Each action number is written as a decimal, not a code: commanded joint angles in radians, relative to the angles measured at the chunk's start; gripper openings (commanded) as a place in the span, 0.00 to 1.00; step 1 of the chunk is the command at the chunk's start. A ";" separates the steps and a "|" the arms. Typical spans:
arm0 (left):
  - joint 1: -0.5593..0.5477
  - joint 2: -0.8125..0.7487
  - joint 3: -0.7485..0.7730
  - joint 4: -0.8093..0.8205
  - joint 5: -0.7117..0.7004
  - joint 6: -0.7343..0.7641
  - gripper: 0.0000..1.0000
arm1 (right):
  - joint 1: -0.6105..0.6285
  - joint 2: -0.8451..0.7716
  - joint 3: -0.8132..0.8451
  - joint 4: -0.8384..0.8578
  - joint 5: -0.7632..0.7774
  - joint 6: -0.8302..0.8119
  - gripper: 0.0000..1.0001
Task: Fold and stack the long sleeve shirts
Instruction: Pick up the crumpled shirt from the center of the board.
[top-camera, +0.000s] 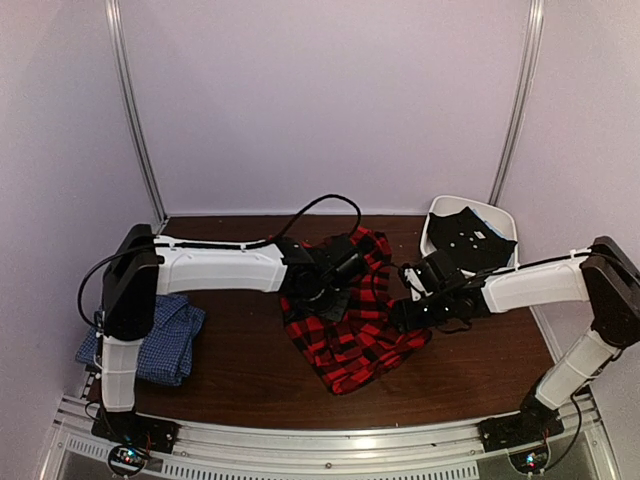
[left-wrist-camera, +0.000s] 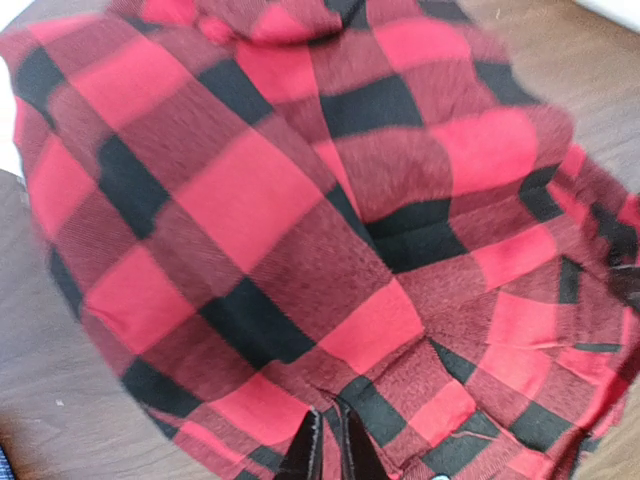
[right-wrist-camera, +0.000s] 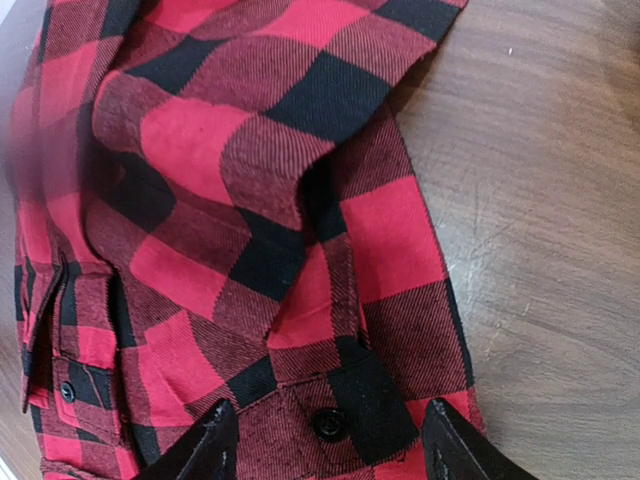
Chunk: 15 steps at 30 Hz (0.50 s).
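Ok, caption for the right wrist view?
Open right gripper straddling buttoned cuff of red-and-black plaid flannel shirt on wooden table.

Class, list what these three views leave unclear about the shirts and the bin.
- Blue shirt: top view, left arm hides part.
- Plaid shirt: shape lost in folds, all views.
- Bin contents: top view, too small to name.
- Left fingers: wrist view, bottom edge cuts them.
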 joint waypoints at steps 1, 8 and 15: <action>0.009 -0.059 -0.034 0.024 -0.024 -0.015 0.09 | 0.000 0.042 -0.009 0.025 -0.008 -0.012 0.63; 0.012 -0.024 -0.035 0.062 0.036 -0.004 0.32 | 0.024 0.077 -0.001 0.033 -0.015 -0.003 0.52; 0.013 0.036 0.009 0.071 0.077 0.004 0.54 | 0.055 0.073 0.025 0.015 -0.019 0.003 0.26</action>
